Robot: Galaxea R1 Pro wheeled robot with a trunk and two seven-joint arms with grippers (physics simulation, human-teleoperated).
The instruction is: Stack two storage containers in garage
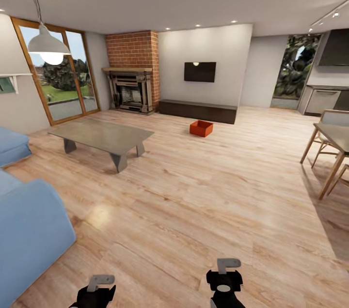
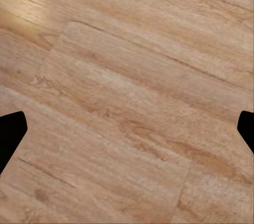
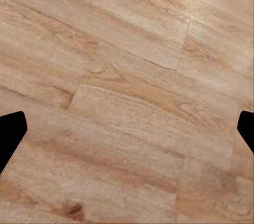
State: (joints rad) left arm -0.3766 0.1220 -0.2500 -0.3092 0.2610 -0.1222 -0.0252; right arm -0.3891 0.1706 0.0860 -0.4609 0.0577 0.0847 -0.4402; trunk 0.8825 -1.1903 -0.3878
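One orange-red storage container (image 1: 201, 128) sits on the light wood-plank floor (image 1: 203, 187) of the living room, in front of the long dark low cabinet (image 1: 198, 111) under the wall TV (image 1: 199, 71). The second container is out of view. My left gripper (image 1: 95, 292) and right gripper (image 1: 224, 284) hang low near me, far from the container. In the left wrist view the left gripper (image 2: 127, 134) is open over bare planks. The right gripper (image 3: 127, 134) in the right wrist view is open over planks too, holding nothing.
A grey coffee table (image 1: 101, 135) stands at the left, with the blue sofa (image 1: 26, 230) nearer me. The brick fireplace (image 1: 132, 73) is at the back left. A wooden dining table and chairs (image 1: 332, 150) stand at the right. A pendant lamp (image 1: 48, 45) hangs at upper left.
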